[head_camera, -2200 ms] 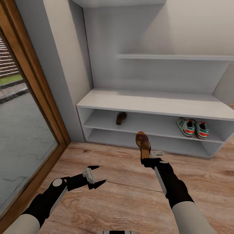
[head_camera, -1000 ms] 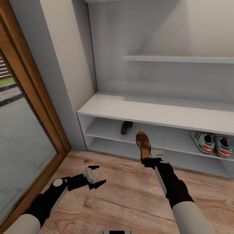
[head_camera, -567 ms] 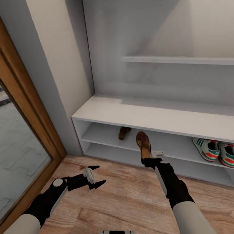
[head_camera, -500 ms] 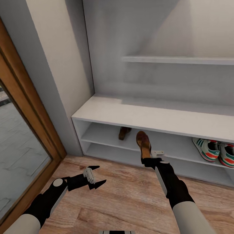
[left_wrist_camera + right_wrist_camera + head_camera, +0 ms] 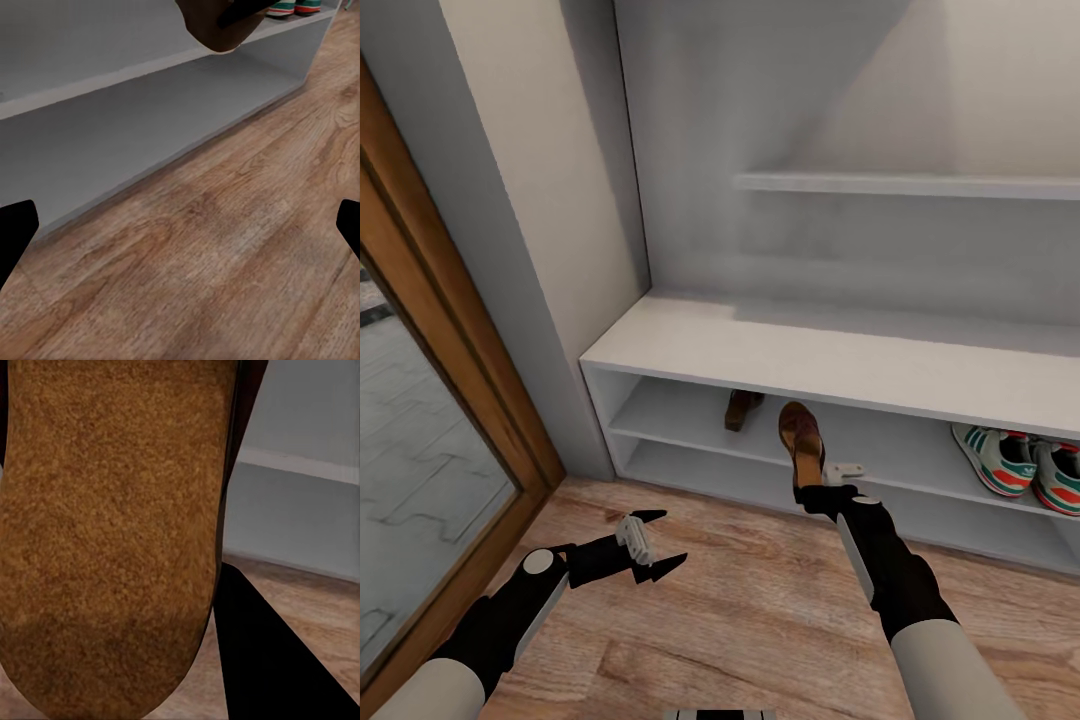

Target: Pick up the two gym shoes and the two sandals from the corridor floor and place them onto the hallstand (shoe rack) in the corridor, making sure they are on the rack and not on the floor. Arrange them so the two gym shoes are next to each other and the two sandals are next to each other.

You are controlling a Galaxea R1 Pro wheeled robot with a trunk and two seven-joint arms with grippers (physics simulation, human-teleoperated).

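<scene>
Clamped on the heel end of a sandal (image 5: pixel 801 440), my right gripper (image 5: pixel 822 490) holds it toe-up in front of the hallstand (image 5: pixel 830 358), level with the upper shelf row. In the right wrist view the tan insole (image 5: pixel 112 532) is pressed close against one dark finger (image 5: pixel 255 652). My left gripper (image 5: pixel 647 545) hangs low over the corridor floor (image 5: pixel 760 620) with its fingers spread wide and nothing between them.

Judging from how things lie, most of the job is done: both gym shoes (image 5: pixel 1015 463) sit side by side at the right end of the upper shelf row, and the other sandal (image 5: pixel 740 408) rests on the same shelf toward the left. What is left is to set the held sandal down next to its partner.

For room, the shelf beside the resting sandal looks bare, with a long open stretch between it and the gym shoes. The bench top's front lip overhangs the opening, so I judge the upright sandal needs tipping flatter to pass under it. The wall and wooden door frame (image 5: pixel 450 330) close in on the left; the right is open floor.
</scene>
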